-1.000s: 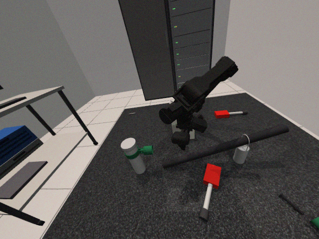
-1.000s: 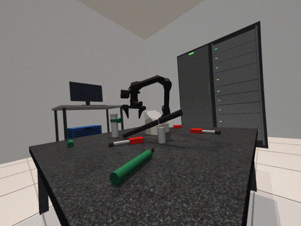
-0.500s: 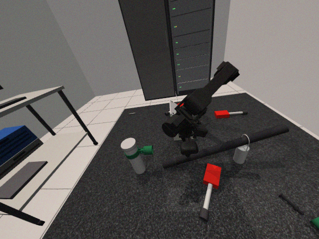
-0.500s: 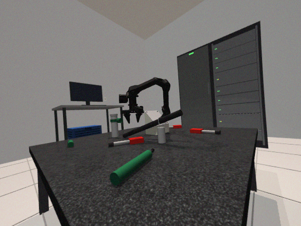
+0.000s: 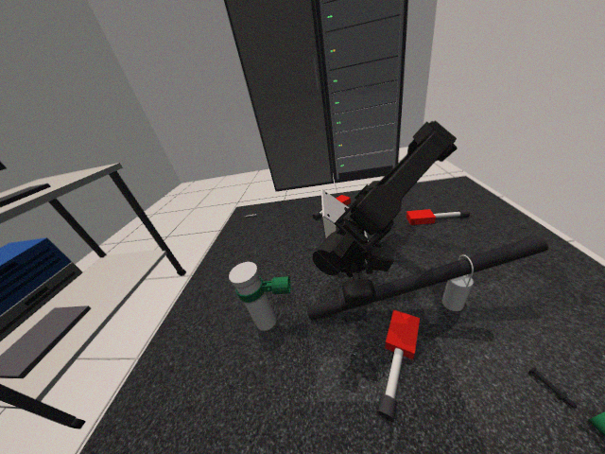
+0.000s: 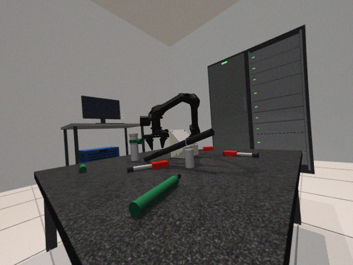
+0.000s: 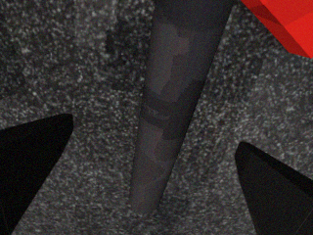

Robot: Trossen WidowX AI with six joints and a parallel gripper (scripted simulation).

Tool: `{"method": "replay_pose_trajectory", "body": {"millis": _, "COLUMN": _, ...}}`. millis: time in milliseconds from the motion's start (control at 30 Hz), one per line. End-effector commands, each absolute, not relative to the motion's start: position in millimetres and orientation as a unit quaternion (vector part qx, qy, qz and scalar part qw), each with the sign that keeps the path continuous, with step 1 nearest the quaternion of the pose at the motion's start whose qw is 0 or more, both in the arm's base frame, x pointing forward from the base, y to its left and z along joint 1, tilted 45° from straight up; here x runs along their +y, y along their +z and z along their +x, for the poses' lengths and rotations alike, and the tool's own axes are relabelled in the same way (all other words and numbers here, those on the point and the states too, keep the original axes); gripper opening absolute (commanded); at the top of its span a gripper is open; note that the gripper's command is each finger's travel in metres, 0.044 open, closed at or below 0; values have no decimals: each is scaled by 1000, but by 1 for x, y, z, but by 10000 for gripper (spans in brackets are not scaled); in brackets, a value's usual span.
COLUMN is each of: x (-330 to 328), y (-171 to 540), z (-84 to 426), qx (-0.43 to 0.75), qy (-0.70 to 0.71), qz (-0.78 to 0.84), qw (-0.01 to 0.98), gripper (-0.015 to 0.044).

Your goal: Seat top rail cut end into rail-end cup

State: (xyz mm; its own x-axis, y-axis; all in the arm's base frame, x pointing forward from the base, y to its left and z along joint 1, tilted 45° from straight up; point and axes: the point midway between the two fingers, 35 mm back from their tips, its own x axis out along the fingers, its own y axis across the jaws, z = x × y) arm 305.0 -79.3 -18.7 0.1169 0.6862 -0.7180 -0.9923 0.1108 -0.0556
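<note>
The dark rail [image 5: 420, 279] [image 6: 176, 146] [image 7: 166, 78] slopes through the wire loop [image 5: 472, 266] on the short grey post [image 5: 457, 294] [image 6: 189, 159]. Its low end is down near the table top, outside the cup and short of the big post. The big post [image 5: 263, 313] [image 6: 134, 152] stands upright. Its green band [image 5: 249, 293] sits high, near the white post cap [image 5: 242, 272], and holds the green end cup [image 5: 281, 285] [image 6: 140, 141] facing the rail side. My gripper [image 5: 361, 288] [image 6: 157, 148] [image 7: 156, 135] is open above the rail's lower part, which shows between the fingers in the wrist view.
A red-headed tool [image 5: 402, 333] [image 6: 159, 164] lies in front of the rail. Another [image 5: 421, 217] [image 6: 230, 153] lies behind it. A white angled block [image 5: 328, 224] [image 6: 176, 149] stands by the arm. A green cylinder [image 6: 154, 196] and a small green piece [image 6: 82, 168] lie farther off.
</note>
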Motion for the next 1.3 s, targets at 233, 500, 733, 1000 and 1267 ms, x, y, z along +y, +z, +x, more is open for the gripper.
{"method": "replay_pose_trajectory", "body": {"millis": 233, "x": -66, "y": -31, "z": 306, "qx": 275, "qy": 606, "qz": -274, "qw": 694, "gripper": 440}}
{"method": "replay_pose_trajectory", "body": {"millis": 500, "x": -57, "y": -41, "z": 307, "qx": 275, "qy": 606, "qz": -274, "qw": 694, "gripper": 440}}
{"method": "replay_pose_trajectory", "body": {"millis": 733, "x": -49, "y": -48, "z": 308, "qx": 274, "qy": 607, "qz": -273, "qw": 694, "gripper": 440}}
{"method": "replay_pose_trajectory", "body": {"millis": 1000, "x": -40, "y": -57, "z": 309, "qx": 273, "qy": 607, "qz": -273, "qw": 695, "gripper": 440}}
{"method": "replay_pose_trajectory", "body": {"millis": 1267, "x": -37, "y": -60, "z": 309, "qx": 273, "qy": 607, "qz": -273, "qw": 695, "gripper": 335}}
